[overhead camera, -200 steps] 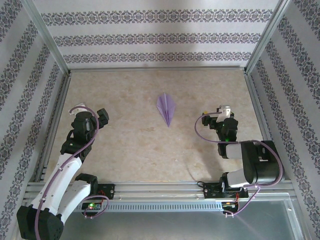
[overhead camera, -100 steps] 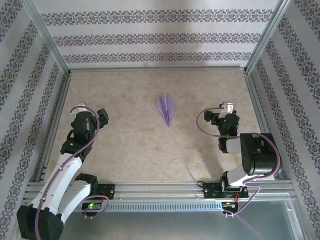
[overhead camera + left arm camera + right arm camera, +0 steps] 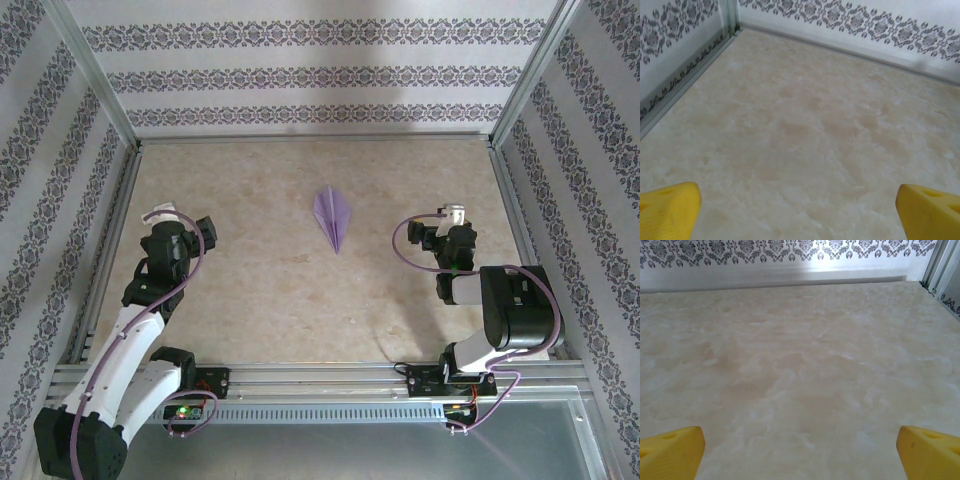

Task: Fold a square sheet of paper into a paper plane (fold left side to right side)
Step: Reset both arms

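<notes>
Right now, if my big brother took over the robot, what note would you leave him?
Left end effector: open, holding nothing, above the table left of the plane.
Right end effector: open, holding nothing, above the table right of the plane.
Paper plane: lies mid-table between the arms as a pointed dart, tip toward the arm bases, and nothing touches it.
Done: the folding looks finished.
Left: probably nothing, perhaps just park the arms.

Overhead view from behind onto the whole table point(image 3: 260, 290); both wrist views low, close, forward across it.
</notes>
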You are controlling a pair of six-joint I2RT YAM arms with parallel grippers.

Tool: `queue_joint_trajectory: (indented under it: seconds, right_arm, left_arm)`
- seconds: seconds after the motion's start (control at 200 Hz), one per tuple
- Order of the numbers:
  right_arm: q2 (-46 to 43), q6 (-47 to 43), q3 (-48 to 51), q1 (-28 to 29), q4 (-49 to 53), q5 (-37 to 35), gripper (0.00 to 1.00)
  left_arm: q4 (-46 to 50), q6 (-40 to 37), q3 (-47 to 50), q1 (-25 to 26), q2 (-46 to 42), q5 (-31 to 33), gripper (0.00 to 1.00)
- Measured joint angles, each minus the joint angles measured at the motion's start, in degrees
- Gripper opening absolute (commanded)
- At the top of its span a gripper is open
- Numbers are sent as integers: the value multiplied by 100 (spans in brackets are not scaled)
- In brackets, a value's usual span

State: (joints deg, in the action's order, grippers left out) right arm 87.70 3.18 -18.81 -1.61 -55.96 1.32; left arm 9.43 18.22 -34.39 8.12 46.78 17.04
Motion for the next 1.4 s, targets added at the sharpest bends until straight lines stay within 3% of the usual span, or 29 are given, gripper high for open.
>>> queue_joint_trajectory:
  seconds: [0.29,0.47,0.655,1.229,1.399]
  right_arm:
    - [0,0,0,28,11,-50,98]
    - [0,-2,0,63,11,-63,98]
    - [0,-4,0,63,15,-85,98]
    - [0,-15,0,74,52,-127,98]
    - [0,-15,0,74,52,-133,98]
  left_arm:
    - [-1384,-667,133,0,1091,201,100]
    - [-2916,-1113,1003,-33,1740,527,100]
    - [-3591,-1443,1252,-188,2262,590,100]
    - [-5383,-1825,1508,-339,3353,-223,100]
    - [-6861,-1827,1939,-339,4039,-398,100]
